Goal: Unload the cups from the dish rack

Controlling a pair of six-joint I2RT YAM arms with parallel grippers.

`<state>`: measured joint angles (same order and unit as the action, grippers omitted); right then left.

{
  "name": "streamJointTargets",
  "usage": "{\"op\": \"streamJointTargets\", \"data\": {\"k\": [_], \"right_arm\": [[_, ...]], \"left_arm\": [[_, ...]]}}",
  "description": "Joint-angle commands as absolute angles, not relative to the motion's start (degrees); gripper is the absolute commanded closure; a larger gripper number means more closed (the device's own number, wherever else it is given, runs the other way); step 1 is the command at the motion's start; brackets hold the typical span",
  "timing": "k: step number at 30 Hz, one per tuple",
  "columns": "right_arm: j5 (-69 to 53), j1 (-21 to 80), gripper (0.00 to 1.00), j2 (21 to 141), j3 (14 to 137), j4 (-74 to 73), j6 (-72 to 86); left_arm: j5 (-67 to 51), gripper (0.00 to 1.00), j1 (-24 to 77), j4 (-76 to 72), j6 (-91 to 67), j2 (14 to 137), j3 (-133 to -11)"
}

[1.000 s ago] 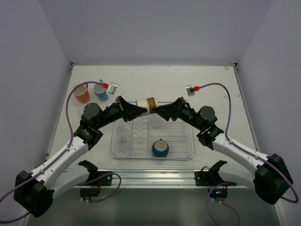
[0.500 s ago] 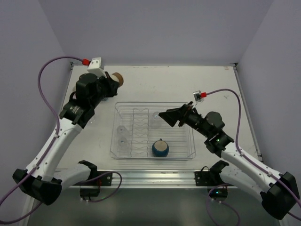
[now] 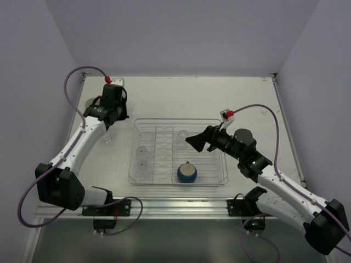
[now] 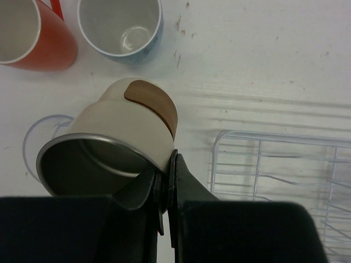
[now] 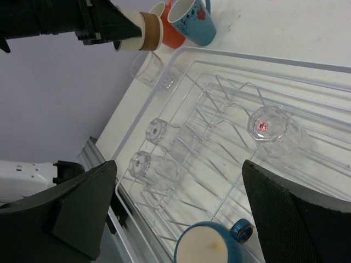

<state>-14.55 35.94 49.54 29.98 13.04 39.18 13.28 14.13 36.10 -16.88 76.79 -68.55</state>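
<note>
A: Step?
B: Placing. Left hand (image 4: 166, 175) clamped on cream cup (image 4: 126, 126) rim, far left by orange mug (image 4: 33, 33); probably lower and release.
A: Right hand (image 3: 196, 141)?
B: Spread wide over rack (image 3: 224, 164); tumbler (image 5: 267, 127) likely next.

The black left fingers (image 4: 184, 186) are gripping a cream cup (image 4: 126, 120) showing a brown patch and a grey inside. Beyond them, an orange mug (image 4: 33, 33) and a red-flowered light blue mug (image 4: 123, 27) are showing white insides. Between the black right fingers (image 5: 82, 208), a dark blue cup (image 5: 204, 249) is showing a cream base.
</note>
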Motion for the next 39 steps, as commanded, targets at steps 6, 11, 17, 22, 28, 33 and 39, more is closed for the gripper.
{"op": "streamJointTargets", "data": {"k": [6, 11, 17, 22, 28, 33, 39], "right_arm": [[-13.97, 35.68, 0.01, 49.30, 32.52, 12.83, 37.18], [-14.94, 35.77, 0.01, 50.10, 32.61, 13.18, 37.44], [-13.80, 35.77, 0.01, 49.66, 32.52, 12.84, 37.18], [-13.53, 35.68, 0.01, 49.57, 32.52, 12.74, 37.62], [-14.85, 35.77, 0.01, 50.45, 31.99, 14.41, 38.58], [-14.85, 35.86, 0.01, 50.80, 32.17, 13.80, 38.50], [-13.28, 35.95, 0.02, 48.96, 33.39, 10.20, 37.18]], "left_arm": [[12.83, 1.00, 13.71, 35.77, -14.06, 84.11, -67.24], [13.53, 1.00, 13.62, 34.89, -14.15, 86.92, -66.62], [12.39, 1.00, 13.80, 34.10, -14.24, 89.56, -64.69], [13.53, 1.00, 14.06, 33.66, -13.97, 91.75, -63.81], [14.94, 0.81, 14.06, 33.49, -13.45, 93.34, -64.69], [16.87, 0.69, 14.06, 33.57, -13.45, 93.25, -64.95], [17.67, 0.62, 14.06, 32.96, -13.54, 90.80, -64.95]]}}
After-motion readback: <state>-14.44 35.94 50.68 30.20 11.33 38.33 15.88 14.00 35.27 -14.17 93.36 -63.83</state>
